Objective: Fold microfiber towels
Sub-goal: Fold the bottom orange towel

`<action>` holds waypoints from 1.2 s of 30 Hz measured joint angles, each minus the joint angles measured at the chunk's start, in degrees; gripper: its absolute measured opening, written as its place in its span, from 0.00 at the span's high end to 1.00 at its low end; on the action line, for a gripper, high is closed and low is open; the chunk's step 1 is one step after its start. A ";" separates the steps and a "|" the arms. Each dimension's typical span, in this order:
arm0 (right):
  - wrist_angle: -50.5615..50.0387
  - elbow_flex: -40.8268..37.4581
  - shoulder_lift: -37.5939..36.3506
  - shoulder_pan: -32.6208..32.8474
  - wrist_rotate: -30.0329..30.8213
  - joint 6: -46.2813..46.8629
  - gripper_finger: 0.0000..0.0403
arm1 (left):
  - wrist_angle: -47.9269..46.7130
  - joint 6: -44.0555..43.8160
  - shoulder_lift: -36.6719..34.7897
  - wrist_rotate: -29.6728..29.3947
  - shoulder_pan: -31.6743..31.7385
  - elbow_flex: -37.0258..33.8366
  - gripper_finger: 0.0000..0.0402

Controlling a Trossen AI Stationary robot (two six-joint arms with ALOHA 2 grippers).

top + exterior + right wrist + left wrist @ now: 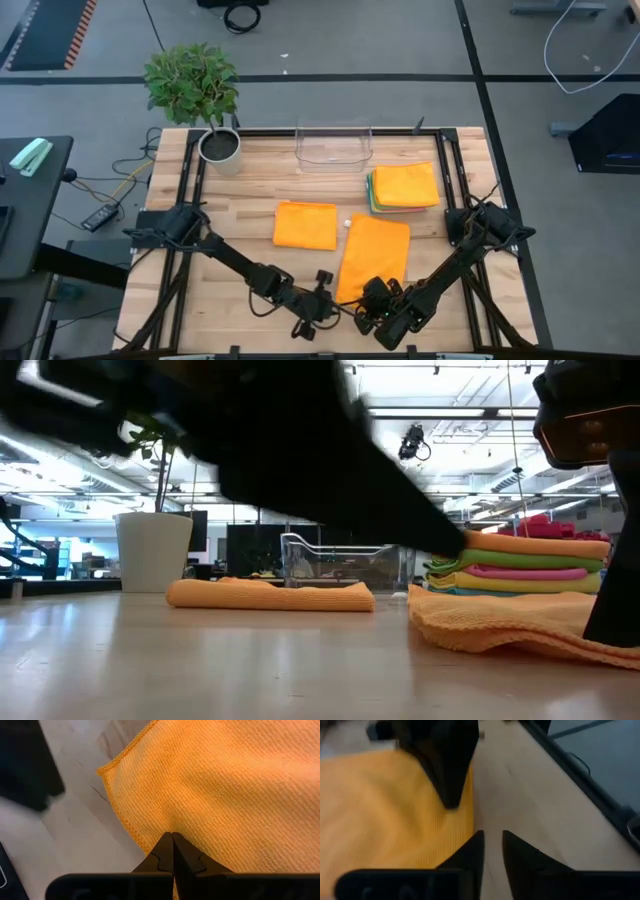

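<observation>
While both arms reach low over the near edge of the wooden table (250,235), the right gripper (173,851) has its two dark fingers pressed tight together on the near edge of an orange towel (375,255), pinching the cloth. That towel lies spread out in the middle of the table, a bit to the right, with its near part bunched up where the gripper holds it. The left gripper (490,851) sits just beside the towel's near left corner, and its fingers stand a little apart with bare wood showing in the gap, so it holds nothing. A second orange towel (306,224), already folded, lies flat to the left of the spread one, apart from it. Farther back on the right is a stack of folded towels (404,187), with an orange one on top and green, pink, yellow and blue ones under it. A clear plastic bin (334,146) stands at the back edge, just beside the stack. A potted plant (200,100) stands at the back left corner.
</observation>
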 joint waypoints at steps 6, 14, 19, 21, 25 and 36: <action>0.79 0.02 0.04 -0.01 -0.37 0.22 0.99 | -5.33 5.59 4.41 -3.81 -0.19 6.82 0.61; 1.20 0.02 0.04 -0.01 -1.03 0.20 0.99 | -8.55 3.74 4.75 -9.21 0.46 6.83 0.44; 1.12 0.04 0.02 -0.40 -1.28 0.92 0.99 | -7.20 2.34 6.29 -9.24 -0.21 6.89 0.46; 1.16 0.04 0.02 -0.66 -1.35 1.10 0.99 | -7.53 2.63 6.42 -9.38 -0.90 6.77 0.47; 1.57 0.07 0.02 -1.36 -1.67 1.21 0.99 | -7.03 1.98 7.09 -12.85 -1.32 6.88 0.47; 4.59 0.19 0.15 -2.62 -2.90 1.05 0.99 | -10.81 -2.56 7.48 -17.33 0.97 7.10 0.51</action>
